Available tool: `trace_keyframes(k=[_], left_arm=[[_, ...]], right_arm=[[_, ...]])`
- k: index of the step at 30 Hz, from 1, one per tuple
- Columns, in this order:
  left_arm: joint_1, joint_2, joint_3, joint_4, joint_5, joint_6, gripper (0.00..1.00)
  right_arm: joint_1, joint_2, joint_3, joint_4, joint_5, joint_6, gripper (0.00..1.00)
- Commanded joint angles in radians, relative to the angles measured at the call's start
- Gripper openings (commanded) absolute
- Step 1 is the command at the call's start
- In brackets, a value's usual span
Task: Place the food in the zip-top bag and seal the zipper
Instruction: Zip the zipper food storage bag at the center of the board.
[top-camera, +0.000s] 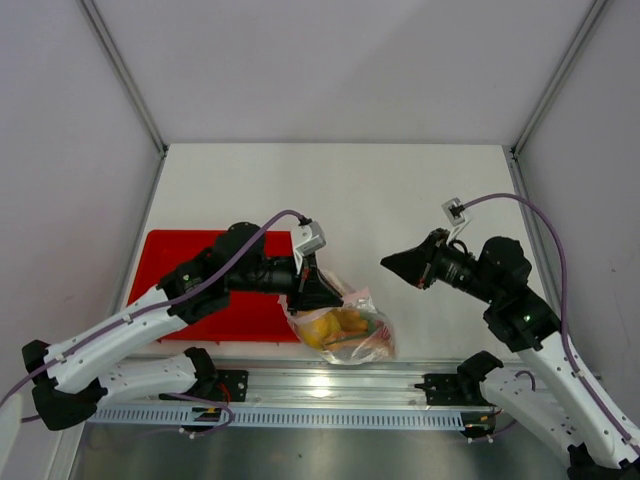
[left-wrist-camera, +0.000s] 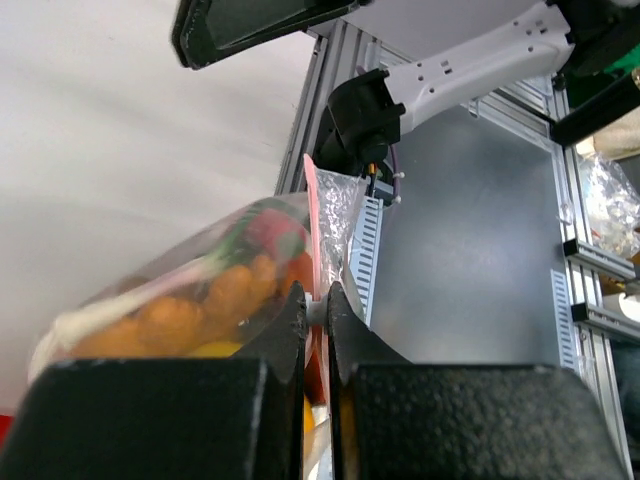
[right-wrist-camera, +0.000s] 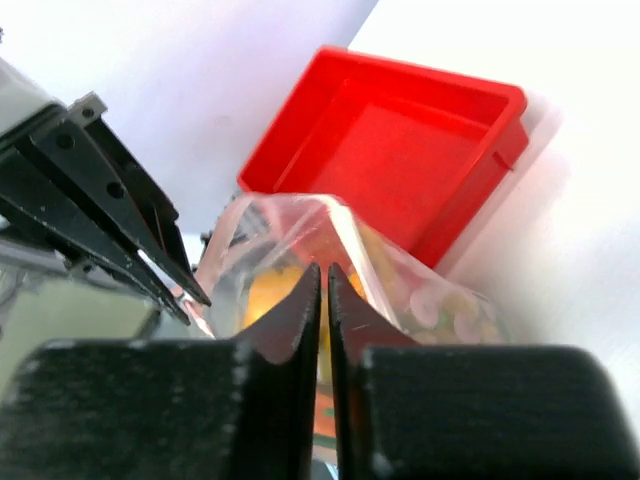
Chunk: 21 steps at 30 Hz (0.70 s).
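plainly i judge the clear crinkly plastic bag (top-camera: 345, 330) limp and slippery, best held where my left gripper (left-wrist-camera: 317, 300) clamps its pink-red zipper strip (left-wrist-camera: 312, 215); right gripper (right-wrist-camera: 324, 275) closed, empty.

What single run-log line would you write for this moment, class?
left gripper: shut on zipper | right gripper: shut, clear of zip-top bag | food: inside bag
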Motion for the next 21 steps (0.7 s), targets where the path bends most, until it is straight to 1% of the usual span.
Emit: trace_keyframes(k=[1, 2, 3, 5, 6, 8, 9, 12, 14, 18, 21], left_arm=[[-0.004, 0.006, 0.067, -0.050, 0.030, 0.052, 0.01], [-0.004, 0.012, 0.075, -0.050, 0.042, 0.054, 0.01], [-0.004, 0.030, 0.099, -0.049, 0.052, 0.058, 0.01], [-0.004, 0.052, 0.125, -0.057, 0.071, 0.063, 0.01], [-0.004, 0.063, 0.136, -0.058, 0.073, 0.064, 0.01], [-0.004, 0.089, 0.153, -0.061, 0.087, 0.066, 0.01], [-0.004, 0.101, 0.161, -0.058, 0.090, 0.063, 0.01], [-0.004, 0.112, 0.166, -0.037, 0.107, 0.055, 0.01], [-0.004, 0.121, 0.169, -0.032, 0.114, 0.052, 0.00], [-0.004, 0.127, 0.178, -0.012, 0.134, 0.050, 0.01], [-0.004, 0.127, 0.178, -0.009, 0.147, 0.054, 0.01]], right_arm=[[-0.013, 0.045, 0.112, -0.076, -0.119, -0.181, 0.16], [-0.014, 0.048, 0.139, -0.076, -0.146, -0.223, 0.24], [-0.019, 0.051, 0.156, -0.076, -0.238, -0.240, 0.37], [-0.023, 0.077, 0.193, -0.085, -0.321, -0.268, 0.45], [-0.023, 0.093, 0.228, -0.094, -0.391, -0.299, 0.51], [-0.023, 0.132, 0.265, -0.160, -0.455, -0.339, 0.51], [-0.022, 0.146, 0.288, -0.197, -0.517, -0.366, 0.51], [-0.022, 0.183, 0.303, -0.225, -0.623, -0.385, 0.47], [-0.014, 0.189, 0.306, -0.237, -0.637, -0.386, 0.47], [-0.014, 0.202, 0.325, -0.315, -0.605, -0.440, 0.47], [-0.013, 0.220, 0.330, -0.329, -0.604, -0.463, 0.48]])
